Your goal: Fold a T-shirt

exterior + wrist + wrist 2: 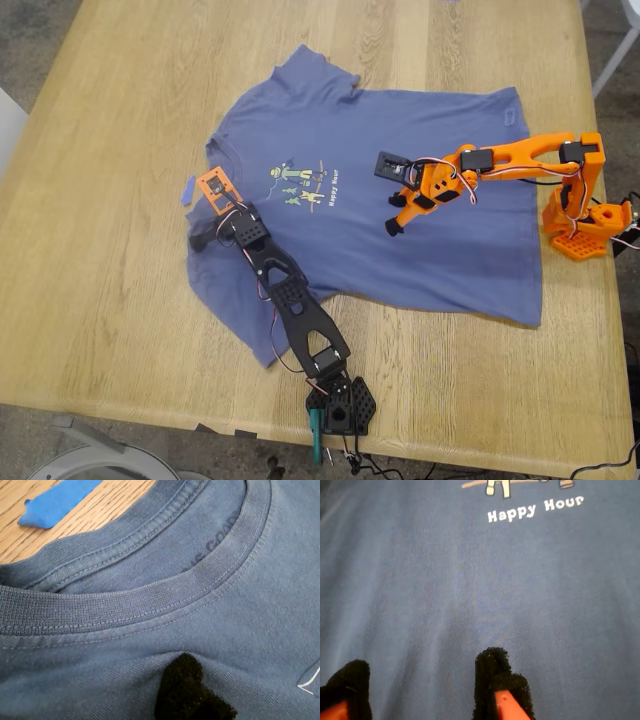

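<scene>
Pale wooden planks make up the bench [120, 260], which fills the exterior view, and the T-shirt [450, 250] lies spread flat across its middle, collar toward that view's left, hem toward its right, one sleeve at the upper centre and one at the lower centre. A small blue scrap [188, 189] lies on bare wood just beside the collar.

My first gripper [200, 240], on the black arm rising from the lower centre of the exterior view, sits low at the collar [150, 605]; only one dark padded tip shows in its wrist view, so I cannot tell how its fingers stand. My second gripper [392, 226], on the orange arm reaching in from the exterior view's right, hovers over the chest just beside the print [535, 507], its padded fingers [492, 672] parted with cloth visible between them.

I judge the cotton light, limp and prone to bunching or sliding on the smooth wood. Seamed edges look the best holds: the ribbed collar, shoulder seams, sleeve hems or bottom hem, pinched through both layers.
</scene>
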You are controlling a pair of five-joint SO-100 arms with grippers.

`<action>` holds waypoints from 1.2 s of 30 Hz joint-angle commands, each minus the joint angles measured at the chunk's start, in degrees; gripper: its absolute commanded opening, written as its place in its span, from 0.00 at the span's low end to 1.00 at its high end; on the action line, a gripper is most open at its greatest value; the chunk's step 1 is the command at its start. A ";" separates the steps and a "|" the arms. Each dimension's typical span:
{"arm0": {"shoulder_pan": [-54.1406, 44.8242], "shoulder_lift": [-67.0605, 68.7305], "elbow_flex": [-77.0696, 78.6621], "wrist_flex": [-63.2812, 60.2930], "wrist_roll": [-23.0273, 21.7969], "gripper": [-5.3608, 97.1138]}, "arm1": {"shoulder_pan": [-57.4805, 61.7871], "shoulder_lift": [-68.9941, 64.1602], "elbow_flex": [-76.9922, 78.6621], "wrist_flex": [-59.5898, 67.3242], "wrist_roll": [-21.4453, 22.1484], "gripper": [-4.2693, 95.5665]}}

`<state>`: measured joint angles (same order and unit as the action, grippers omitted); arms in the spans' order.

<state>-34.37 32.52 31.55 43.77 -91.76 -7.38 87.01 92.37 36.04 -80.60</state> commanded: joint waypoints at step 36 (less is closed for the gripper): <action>-5.71 -31.11 -50.54 23.38 -4.39 0.48 | 1.05 5.27 7.91 -1.05 1.41 0.35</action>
<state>-39.29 2.37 -17.14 67.59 -96.86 -6.42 88.42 100.46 35.33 -79.54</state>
